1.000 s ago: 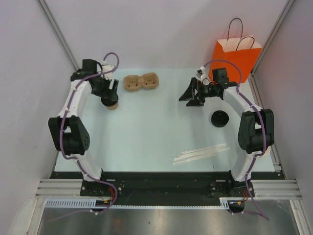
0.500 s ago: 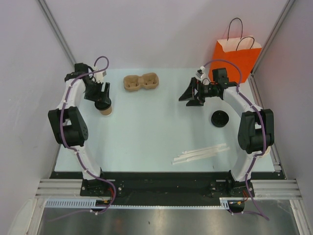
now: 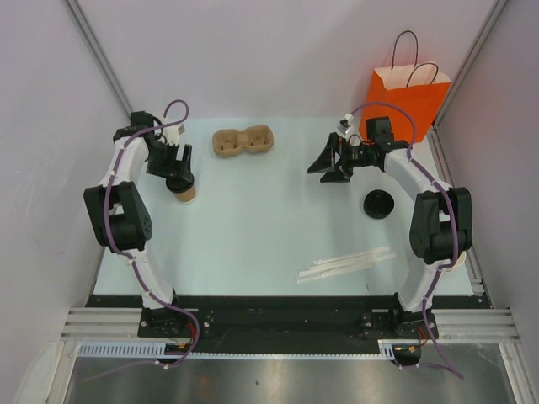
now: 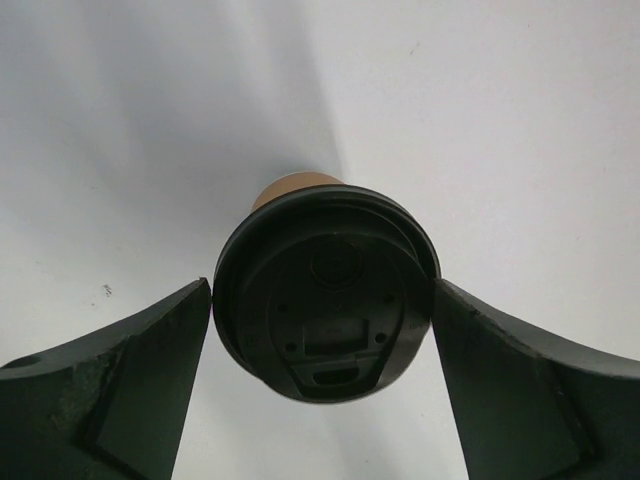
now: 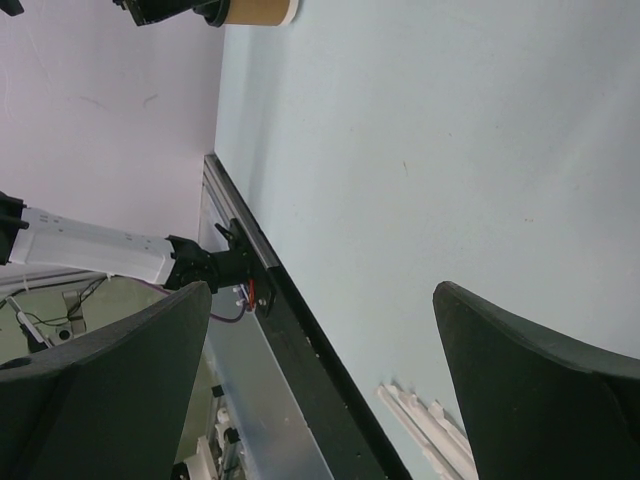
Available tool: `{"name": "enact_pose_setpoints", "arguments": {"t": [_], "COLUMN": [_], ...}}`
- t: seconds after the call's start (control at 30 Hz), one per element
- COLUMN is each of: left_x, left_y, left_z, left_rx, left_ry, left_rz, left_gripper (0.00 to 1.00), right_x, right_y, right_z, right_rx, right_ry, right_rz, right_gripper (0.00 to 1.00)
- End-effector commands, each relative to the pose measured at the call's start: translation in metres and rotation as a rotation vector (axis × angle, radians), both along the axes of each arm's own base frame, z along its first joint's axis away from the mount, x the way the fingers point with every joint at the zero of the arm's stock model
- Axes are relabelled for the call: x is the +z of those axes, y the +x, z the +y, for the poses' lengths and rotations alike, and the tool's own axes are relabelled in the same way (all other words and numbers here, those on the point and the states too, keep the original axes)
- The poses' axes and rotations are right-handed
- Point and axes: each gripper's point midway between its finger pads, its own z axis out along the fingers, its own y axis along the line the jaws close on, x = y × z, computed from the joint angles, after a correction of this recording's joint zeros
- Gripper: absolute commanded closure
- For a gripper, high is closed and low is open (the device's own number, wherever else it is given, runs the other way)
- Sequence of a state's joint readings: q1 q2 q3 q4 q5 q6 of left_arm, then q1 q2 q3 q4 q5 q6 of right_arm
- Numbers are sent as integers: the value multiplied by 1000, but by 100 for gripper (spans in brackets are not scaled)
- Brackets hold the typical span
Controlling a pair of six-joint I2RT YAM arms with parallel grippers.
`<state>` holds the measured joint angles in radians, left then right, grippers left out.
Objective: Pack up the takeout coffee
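Coffee (image 4: 325, 310) sits between the fingers of the left hand (image 3: 181, 175). In the left wrist view the two fingers stand far apart, one on each side of the black lid and right against its rim. I cannot tell from the pictures whether they press on it or only flank it. The cup stands upright on the counter (image 3: 253, 219), on the far left side, with its tan paper wall showing just below the lid.

The right hand (image 3: 322, 171) hangs wide and empty above the right half of the counter, near the orange bag (image 3: 406, 99) but not touching it.

Further out, a brown two-cup tray (image 3: 243, 140) lies empty at the back, between the two hands. A loose black lid (image 3: 378, 204) rests near the right arm, and some white strips (image 3: 345, 265) lie toward the near edge. The bag stands upright in the far right corner, well apart from the coffee.

By my reading the packing has barely begun: the cup is lidded and between the fingers, but nothing is in the tray or the bag. A firm hold, if there is none yet, the trip across the counter and the lowering into the bag are all left.
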<state>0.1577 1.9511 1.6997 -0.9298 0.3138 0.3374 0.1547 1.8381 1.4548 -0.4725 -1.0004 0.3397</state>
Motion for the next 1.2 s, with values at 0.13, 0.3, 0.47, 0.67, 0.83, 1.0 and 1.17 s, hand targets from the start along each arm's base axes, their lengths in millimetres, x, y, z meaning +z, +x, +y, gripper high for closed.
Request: {"name": "enact_pose_setpoints", "arguments": {"t": [0.13, 0.3, 0.47, 0.67, 0.83, 1.0, 1.17], "left_x": [30, 83, 167, 194, 160, 127, 84], "left_y": [1, 15, 37, 60, 94, 120, 143], "left_z": [-3, 5, 0, -70, -118, -156, -168], "left_rx": [15, 22, -69, -403, -508, -517, -451], "left_ry": [-20, 32, 118, 240, 237, 134, 53], "left_rz": [-53, -179, -423, -580, -583, -544, -501], "left_gripper": [0, 0, 0, 2, 27, 39, 41], "right_x": [8, 13, 20, 27, 27, 18, 12], "right_y": [4, 4, 5, 14, 17, 17, 19], "right_z": [1, 3, 2, 0, -2, -2, 1], "right_rx": [5, 8, 8, 2, 0, 4, 8], "right_ry": [31, 41, 37, 12, -10, -20, -14], "right_rz": [-27, -37, -67, -105, -116, -97, -80], "right_gripper": [0, 0, 0, 0, 0, 0, 0]}}
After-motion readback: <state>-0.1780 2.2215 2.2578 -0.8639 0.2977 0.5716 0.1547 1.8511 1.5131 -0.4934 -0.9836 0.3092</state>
